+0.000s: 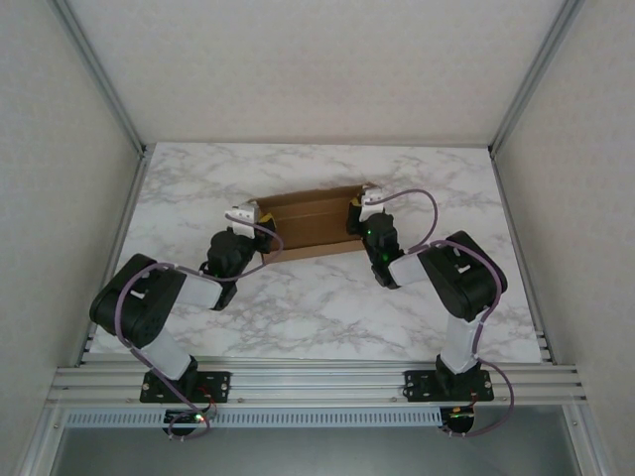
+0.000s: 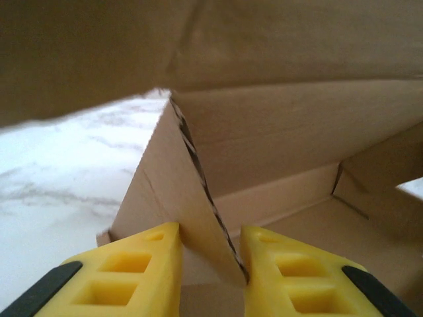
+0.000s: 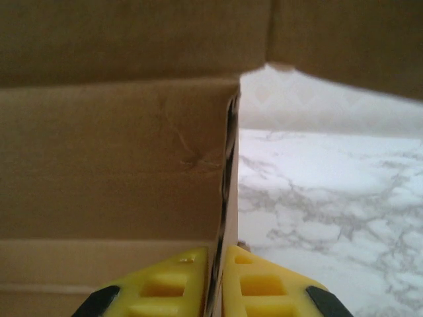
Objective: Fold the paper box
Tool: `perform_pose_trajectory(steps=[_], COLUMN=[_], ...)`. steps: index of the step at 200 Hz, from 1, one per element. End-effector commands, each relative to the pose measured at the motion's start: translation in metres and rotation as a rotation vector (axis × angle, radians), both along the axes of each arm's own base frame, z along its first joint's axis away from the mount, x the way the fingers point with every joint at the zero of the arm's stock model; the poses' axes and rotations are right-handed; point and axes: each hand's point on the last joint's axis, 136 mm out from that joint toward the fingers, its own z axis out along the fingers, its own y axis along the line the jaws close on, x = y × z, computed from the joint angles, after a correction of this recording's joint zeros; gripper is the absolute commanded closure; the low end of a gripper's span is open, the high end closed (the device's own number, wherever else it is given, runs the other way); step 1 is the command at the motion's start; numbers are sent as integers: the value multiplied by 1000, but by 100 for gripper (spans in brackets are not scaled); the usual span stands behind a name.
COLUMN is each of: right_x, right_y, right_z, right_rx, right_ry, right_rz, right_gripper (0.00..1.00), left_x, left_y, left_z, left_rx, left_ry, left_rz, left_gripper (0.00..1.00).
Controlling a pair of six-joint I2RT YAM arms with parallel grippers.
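At the centre of the white marble-patterned table (image 1: 298, 307) lies the shallow, plain brown cardboard paper box (image 1: 313, 223), its long axis running from 9 to 3 o'clock. At its 9 o'clock end the left gripper (image 1: 256, 216) straddles a leaning end flap (image 2: 165, 198), with its yellow fingers (image 2: 142, 264) apart on either side. At the 3 o'clock end the right gripper (image 1: 357, 210) pinches the upright end flap (image 3: 228, 172), fingers nearly together on the cardboard's edge.
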Motion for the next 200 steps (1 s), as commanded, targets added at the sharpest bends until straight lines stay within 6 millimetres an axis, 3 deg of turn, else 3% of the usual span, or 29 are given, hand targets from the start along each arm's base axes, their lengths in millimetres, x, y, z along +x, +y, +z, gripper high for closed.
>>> perform_pose_trajectory(steps=[1, 57, 200], right_x=[-29, -36, -50], right_y=[35, 29, 21], right_z=[-7, -2, -19], right_rx=[20, 38, 123], right_ry=[40, 49, 136], right_rz=[142, 128, 120], right_gripper=[87, 84, 73], left_x=[-16, -20, -33], left_y=[-23, -15, -6], left_z=[-12, -13, -41], left_rx=[12, 43, 143], left_ry=[62, 90, 152], left_rz=[-97, -63, -19], left_gripper=[73, 73, 75])
